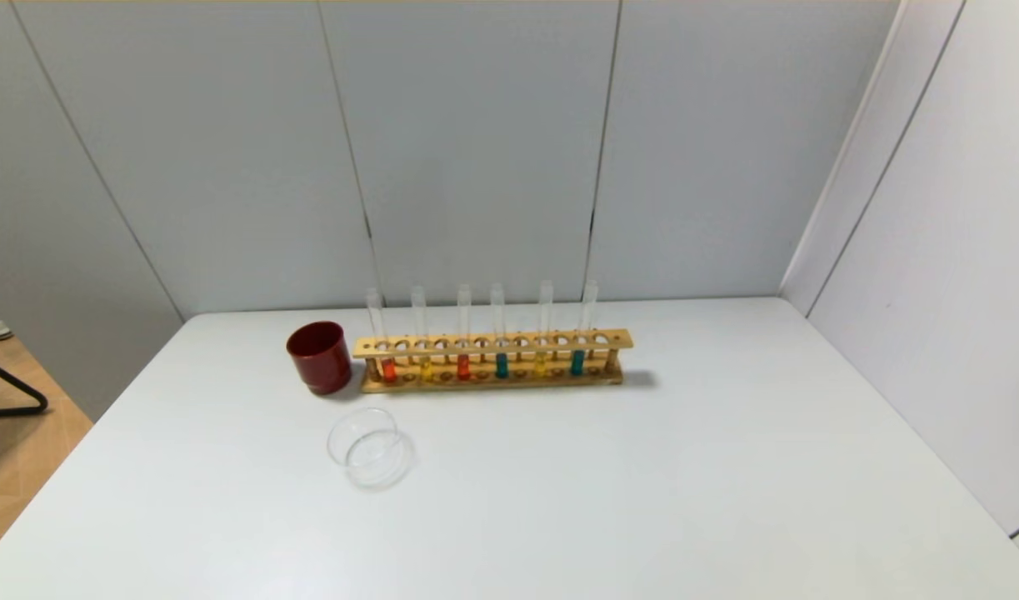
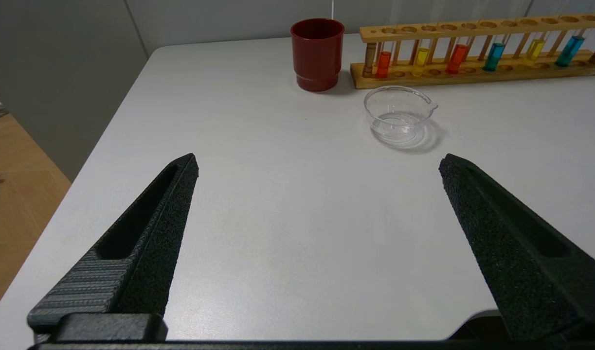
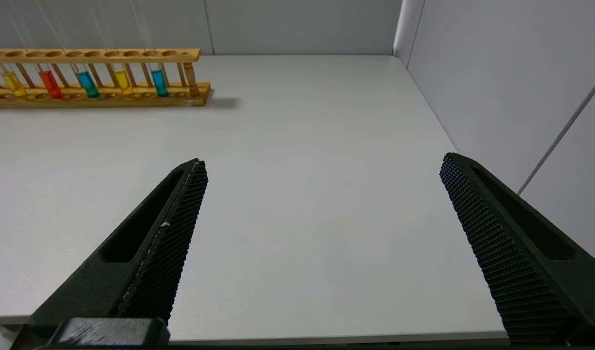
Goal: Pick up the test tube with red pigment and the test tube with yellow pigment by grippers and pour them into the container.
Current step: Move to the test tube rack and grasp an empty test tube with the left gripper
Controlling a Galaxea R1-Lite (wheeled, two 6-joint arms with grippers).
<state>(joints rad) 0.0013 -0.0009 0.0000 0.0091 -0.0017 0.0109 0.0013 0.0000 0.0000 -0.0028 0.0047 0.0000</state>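
Two grippers: left gripper (image 2: 318, 165) and right gripper (image 3: 321, 165) both sit well above the table at its near edge, jaws spread wide, nothing held; neither shows in the head view.
Table (image 1: 642, 483): white top, bare between the grippers and the glassware.
Container (image 1: 370, 446): clear shallow dish with a small pour lip, looks dry, nearest of the task's things, on the robot's left half, just in front of the rack's left end.
Cup (image 1: 319, 357): dark red, opaque, just beside the rack's left end, behind the dish.
Rack (image 1: 492, 360): wooden, two rows of holes, six tubes upright in it.
Red tubes: two hold red-orange liquid; leftmost (image 1: 387, 367) and third from left (image 1: 463, 365).
Yellow tubes: two hold yellow; second from left (image 1: 426, 367) and fifth (image 1: 541, 363).
Teal tubes: fourth (image 1: 502, 364) and sixth (image 1: 577, 361); not wanted.
Risk, selection: neighbours stand close, so fingers closing on one tube may knock the next or take a teal one.
Risk, lift: a pull off vertical may bind the tube in its hole and drag or tip the light rack.
Risk, grip: thin smooth glass may slip or crack under squeeze.
Risk, pour: low walls and a light dish mean splash or a shove; the cup nearby could be mistaken for the target.
Writing: none legible on any item.
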